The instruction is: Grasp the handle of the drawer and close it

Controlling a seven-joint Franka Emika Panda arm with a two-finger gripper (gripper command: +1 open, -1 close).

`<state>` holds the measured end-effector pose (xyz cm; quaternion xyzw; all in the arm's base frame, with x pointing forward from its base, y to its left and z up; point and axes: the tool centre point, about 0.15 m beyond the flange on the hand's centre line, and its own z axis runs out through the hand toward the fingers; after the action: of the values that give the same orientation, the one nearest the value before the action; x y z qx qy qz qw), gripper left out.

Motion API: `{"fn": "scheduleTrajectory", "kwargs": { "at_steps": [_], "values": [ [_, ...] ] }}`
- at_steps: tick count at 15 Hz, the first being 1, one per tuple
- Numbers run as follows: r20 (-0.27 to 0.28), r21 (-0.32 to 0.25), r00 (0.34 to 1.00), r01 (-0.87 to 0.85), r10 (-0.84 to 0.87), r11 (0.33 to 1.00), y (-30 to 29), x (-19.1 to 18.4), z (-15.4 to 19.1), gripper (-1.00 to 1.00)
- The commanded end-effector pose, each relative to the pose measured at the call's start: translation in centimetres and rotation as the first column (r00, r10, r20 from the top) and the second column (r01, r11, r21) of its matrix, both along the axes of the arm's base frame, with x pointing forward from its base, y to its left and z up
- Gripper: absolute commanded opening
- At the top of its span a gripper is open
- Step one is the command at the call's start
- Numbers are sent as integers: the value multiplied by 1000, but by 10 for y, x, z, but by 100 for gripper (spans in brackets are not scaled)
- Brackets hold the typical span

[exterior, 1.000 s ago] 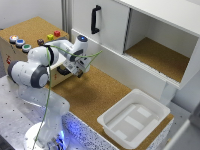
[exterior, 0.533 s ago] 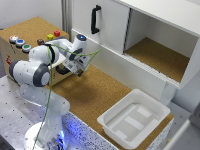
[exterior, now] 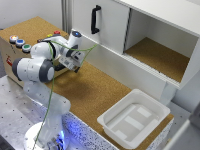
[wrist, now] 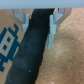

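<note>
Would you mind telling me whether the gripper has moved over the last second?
Yes. In the exterior view the gripper has shifted a little beside the tan box, below the white cabinet's black door handle.

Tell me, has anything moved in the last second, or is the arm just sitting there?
The gripper moved a little sideways and closed. The arm stays bent over the tan box, its fingers on either side of the black handle in the wrist view. The white tub and the white cabinet are where they were.
</note>
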<state>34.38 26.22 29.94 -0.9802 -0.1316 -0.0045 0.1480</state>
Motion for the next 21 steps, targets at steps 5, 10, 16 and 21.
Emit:
{"fn": "scheduleTrajectory", "kwargs": {
  "at_steps": [5,10,16,21],
  "values": [
    [33,8,983,-180,180,984,68,-26,12,100],
    [129,21,984,-125,121,992,41,-43,76,100],
    [197,-19,966,-166,167,986,51,-57,105,100],
    [99,-175,943,-297,317,939,60,-66,108,100]
  ]
}}
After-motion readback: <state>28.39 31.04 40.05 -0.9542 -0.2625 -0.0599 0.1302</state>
